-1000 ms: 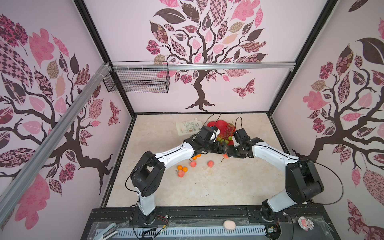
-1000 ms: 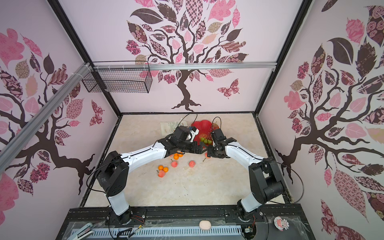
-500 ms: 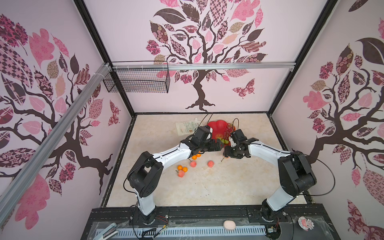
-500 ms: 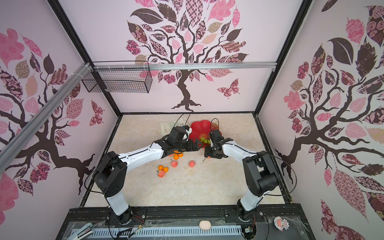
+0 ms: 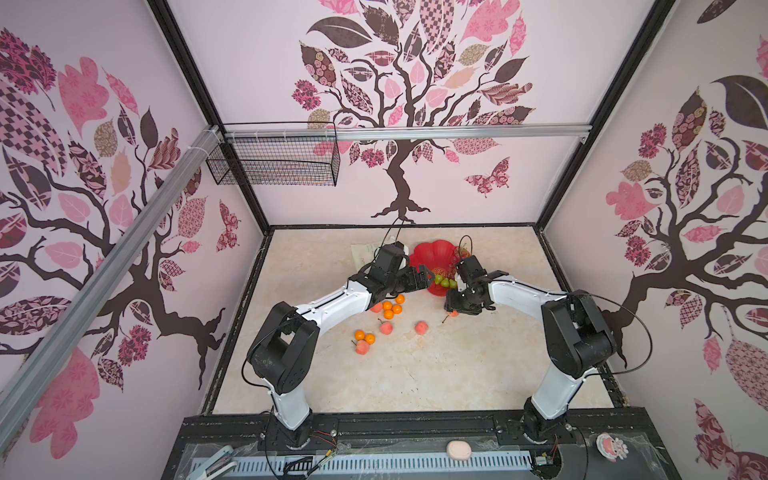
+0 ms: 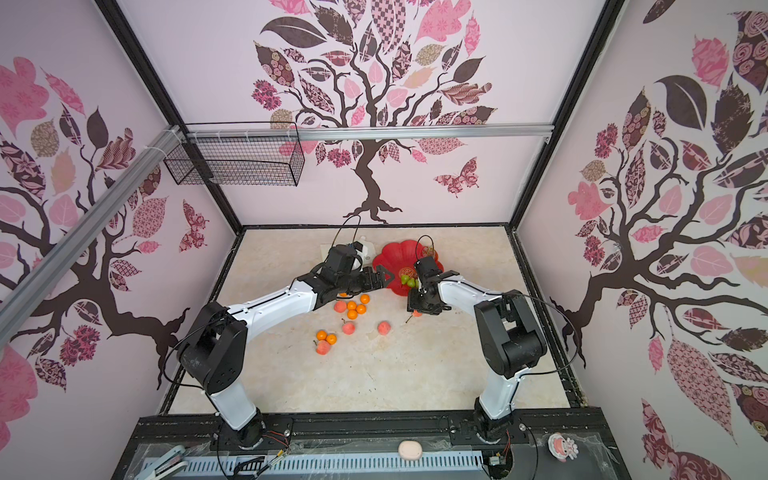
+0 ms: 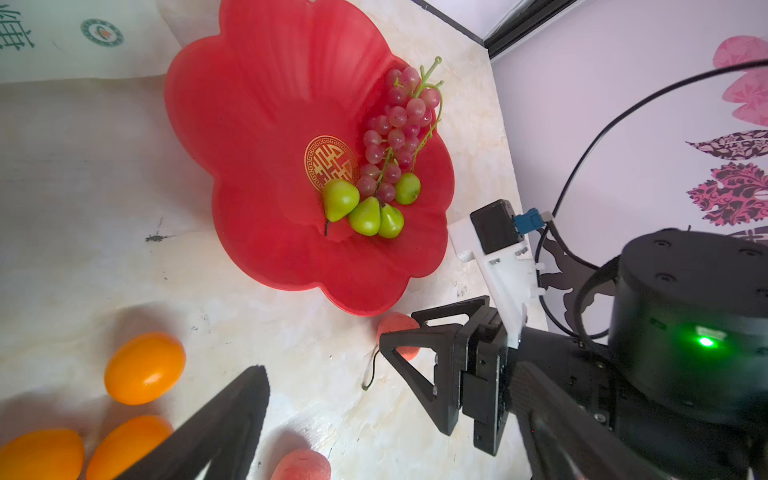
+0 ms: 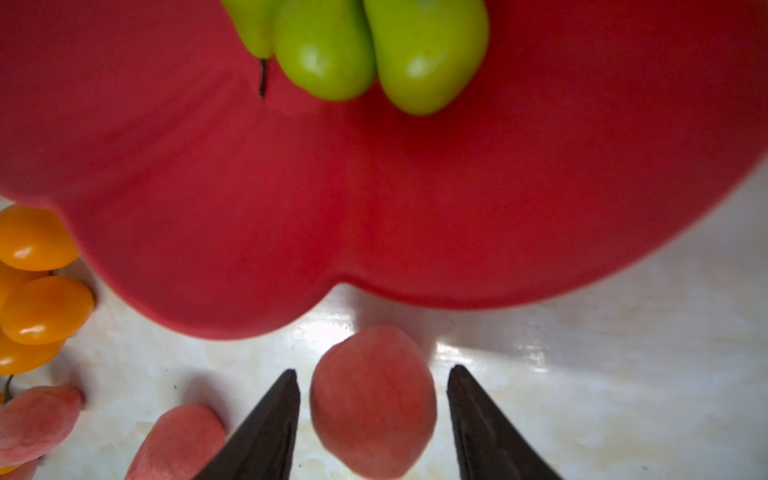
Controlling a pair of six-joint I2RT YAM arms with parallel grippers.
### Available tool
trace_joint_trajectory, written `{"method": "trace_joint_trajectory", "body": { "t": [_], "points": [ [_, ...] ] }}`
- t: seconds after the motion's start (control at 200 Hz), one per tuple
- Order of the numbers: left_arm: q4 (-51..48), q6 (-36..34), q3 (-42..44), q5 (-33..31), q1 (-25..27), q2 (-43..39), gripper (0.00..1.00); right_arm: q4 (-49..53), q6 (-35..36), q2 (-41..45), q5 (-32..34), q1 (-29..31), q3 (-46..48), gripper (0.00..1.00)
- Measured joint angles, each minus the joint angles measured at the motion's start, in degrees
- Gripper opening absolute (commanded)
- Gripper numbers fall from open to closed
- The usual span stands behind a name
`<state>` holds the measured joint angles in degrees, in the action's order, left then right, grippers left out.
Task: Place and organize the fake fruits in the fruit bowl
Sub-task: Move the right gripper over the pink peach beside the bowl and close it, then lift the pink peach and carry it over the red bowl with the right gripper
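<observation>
The red fruit bowl [image 5: 432, 253] [image 6: 395, 257] stands at the back middle, holding a grape bunch [image 7: 395, 129] and green pears [image 7: 365, 216] [image 8: 374, 50]. Just in front of its rim lies a pink-red peach [image 8: 374, 403] [image 5: 454, 313]. My right gripper [image 8: 373, 370] [image 5: 453, 309] is down around it, open, with a gap on each side. My left gripper [image 7: 390, 370] [image 5: 424, 276] hovers wide open and empty at the bowl's left rim. Several tangerines [image 5: 390, 307] [image 7: 143, 368] and peaches [image 5: 386, 327] lie loose on the table.
A white printed pouch [image 5: 365, 253] lies left of the bowl behind my left wrist. A black wire basket [image 5: 274, 162] hangs on the back-left wall. A pale pink lump [image 5: 458, 450] sits on the front rail. Walls enclose the table closely.
My right gripper has come down over the peach in front of the bowl. My left gripper has drawn back from over the bowl to its left rim.
</observation>
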<state>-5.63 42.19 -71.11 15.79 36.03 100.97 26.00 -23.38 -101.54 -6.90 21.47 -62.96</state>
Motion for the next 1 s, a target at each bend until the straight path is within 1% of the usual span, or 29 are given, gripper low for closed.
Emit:
{"method": "trace_joint_trajectory", "body": {
  "t": [0.28, 0.685, 0.865, 1.0],
  "points": [
    [0.1, 0.4, 0.0, 0.8, 0.0, 0.0, 0.95, 1.3, -0.1, -1.8, 0.3, 0.0, -0.6, 0.53],
    [0.1, 1.1, 0.0, 1.4, 0.1, 0.0, 0.95, 2.1, -0.3, -2.3, 1.2, 0.0, -0.9, 0.49],
    [0.1, 0.9, 0.0, 1.4, 0.0, 0.0, 0.94, 2.0, -0.5, -1.2, 1.8, 0.0, -0.4, 0.49],
    [-0.7, -0.8, 0.0, 0.8, 0.0, -0.1, 0.94, 3.0, -0.7, 2.8, 2.4, 0.0, 1.0, 0.48]
  ]
}}
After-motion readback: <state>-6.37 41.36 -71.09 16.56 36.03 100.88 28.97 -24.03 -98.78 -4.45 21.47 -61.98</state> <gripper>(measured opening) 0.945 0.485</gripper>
